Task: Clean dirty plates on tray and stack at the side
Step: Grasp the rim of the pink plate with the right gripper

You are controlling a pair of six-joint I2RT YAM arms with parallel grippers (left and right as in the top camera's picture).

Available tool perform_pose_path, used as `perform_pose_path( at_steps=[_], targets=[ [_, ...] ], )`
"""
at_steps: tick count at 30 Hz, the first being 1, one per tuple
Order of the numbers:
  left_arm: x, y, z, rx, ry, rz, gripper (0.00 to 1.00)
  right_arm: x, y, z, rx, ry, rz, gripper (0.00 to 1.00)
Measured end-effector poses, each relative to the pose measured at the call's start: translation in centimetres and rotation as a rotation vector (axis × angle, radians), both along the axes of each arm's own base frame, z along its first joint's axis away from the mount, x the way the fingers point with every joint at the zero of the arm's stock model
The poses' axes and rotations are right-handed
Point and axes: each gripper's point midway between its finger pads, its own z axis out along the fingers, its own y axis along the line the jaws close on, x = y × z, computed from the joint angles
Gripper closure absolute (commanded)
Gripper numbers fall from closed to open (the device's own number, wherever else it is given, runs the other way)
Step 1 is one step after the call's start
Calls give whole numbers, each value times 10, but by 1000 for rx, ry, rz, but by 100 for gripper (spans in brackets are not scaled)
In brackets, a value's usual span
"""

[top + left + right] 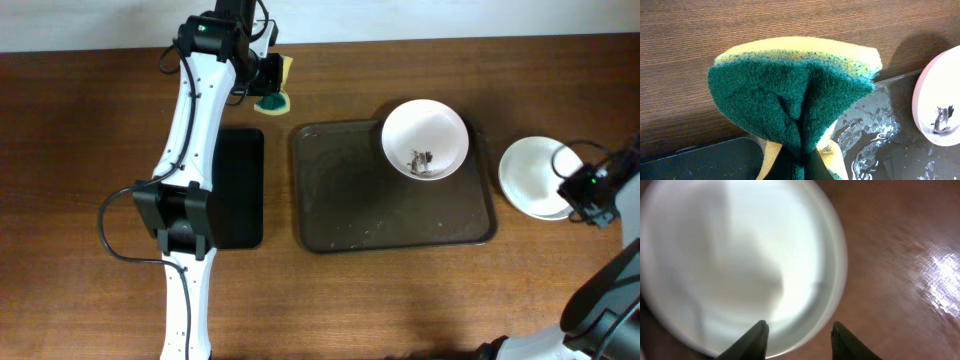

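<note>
One white plate with dark smudges at its centre lies in the far right corner of the dark brown tray. It also shows at the right edge of the left wrist view. White plates sit stacked on the table right of the tray. My right gripper is open over the stack's right rim, one finger over the plate and one past its edge. My left gripper is shut on a yellow and green sponge above the table beyond the tray's far left corner.
A smaller narrow black tray lies left of the brown tray, partly under my left arm. The brown tray's surface shows wet streaks. Bare wooden table runs along the front.
</note>
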Motion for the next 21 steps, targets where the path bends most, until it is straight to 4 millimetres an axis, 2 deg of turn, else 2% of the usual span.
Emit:
perform_pose_path(
  at_steps=[2,3,4,5,7,8,9,10,12,15,18,19,20,21],
  targets=[
    [0,0,0,0,0,0,100,28,33,20,8,-16,132,52],
    [0,0,0,0,0,0,100,46,58,28,28,-55,210,52],
    [0,0,0,0,0,0,100,54,77,29,49,-66,259,52],
    [0,0,0,0,-1,0,100,73,113,24,61,-80,357,53],
    [0,0,0,0,-1,0,100,92,146,6,60,-73,421,58],
    [0,0,0,-1,-1,0,100,101,163,-17,61,-40,431,59],
    [0,0,0,0,1,0,100,103,168,-31,54,-16,422,60],
    [0,0,0,0,0,0,100,105,167,-41,40,3,403,67],
    [0,0,0,0,0,0,100,108,161,-59,15,29,366,96],
    [0,0,0,0,0,0,100,104,160,-60,23,52,342,96],
    [0,0,0,0,0,0,100,61,182,-60,161,202,369,96],
    [0,0,0,0,1,0,100,37,194,-57,206,282,411,88],
    [0,0,0,0,1,0,100,20,210,-49,224,336,489,60],
    [0,0,0,0,1,0,100,11,220,-39,218,354,570,42]
  ],
)
